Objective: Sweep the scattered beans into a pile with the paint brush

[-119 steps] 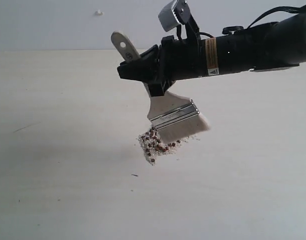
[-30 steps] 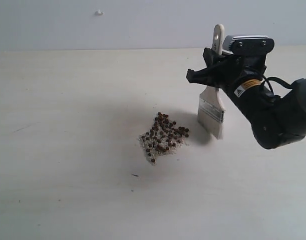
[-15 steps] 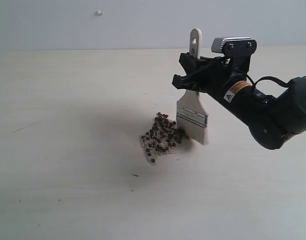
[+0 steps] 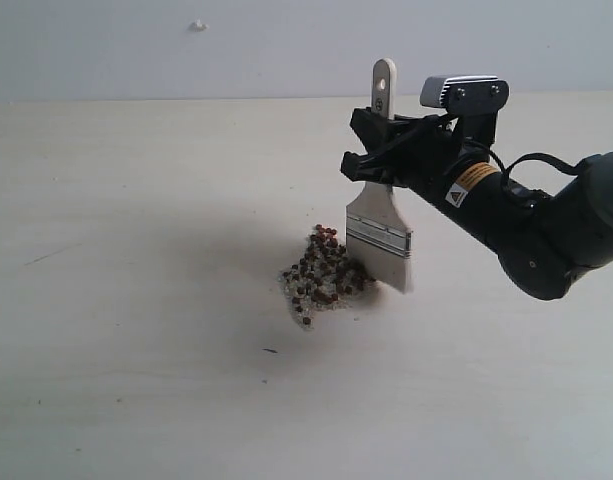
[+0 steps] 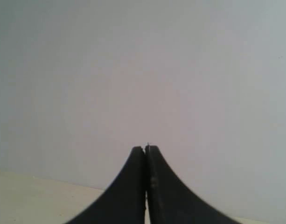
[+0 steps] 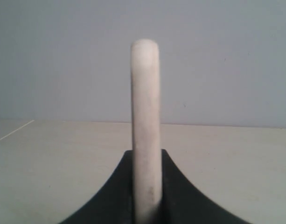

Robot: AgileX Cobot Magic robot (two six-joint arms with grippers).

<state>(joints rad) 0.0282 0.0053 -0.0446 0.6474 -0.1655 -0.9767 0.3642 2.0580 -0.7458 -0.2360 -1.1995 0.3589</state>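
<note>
Clamping the cream handle (image 6: 145, 116), the right gripper (image 4: 374, 168) holds the paint brush (image 4: 380, 238) upright. Since a second ago it has moved left, so the bristles (image 4: 391, 270) now press the edge of the pile (image 4: 319, 278) of beans (image 4: 327, 262); gathering seems nearly finished.

Pale wooden table (image 4: 136, 400), small pile (image 4: 321, 278) of reddish-brown beans (image 4: 327, 250) and whitish crumbs (image 4: 289, 284) near its middle, tiny dark speck (image 4: 270, 351) close by.
</note>
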